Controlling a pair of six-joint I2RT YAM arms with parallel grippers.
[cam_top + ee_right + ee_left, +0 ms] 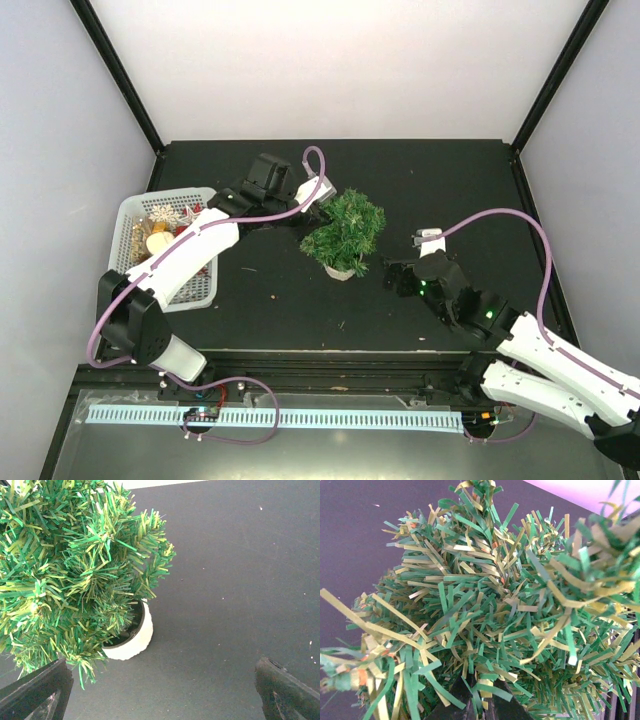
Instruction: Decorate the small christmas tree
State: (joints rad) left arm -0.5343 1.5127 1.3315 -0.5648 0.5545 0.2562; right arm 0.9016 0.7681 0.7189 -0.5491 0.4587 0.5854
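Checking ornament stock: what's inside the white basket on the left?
The white basket holds small ornaments at its far end: gold, red, one pale snowflake shape. The left arm crosses over the rest, hiding what lies there.

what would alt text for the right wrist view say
A small christmas tree, a bushy green artificial fir in a round cream-white pot, sits at the left on a dark matte table. The right gripper is open and holds nothing, its black fingers wide apart in the bottom corners.
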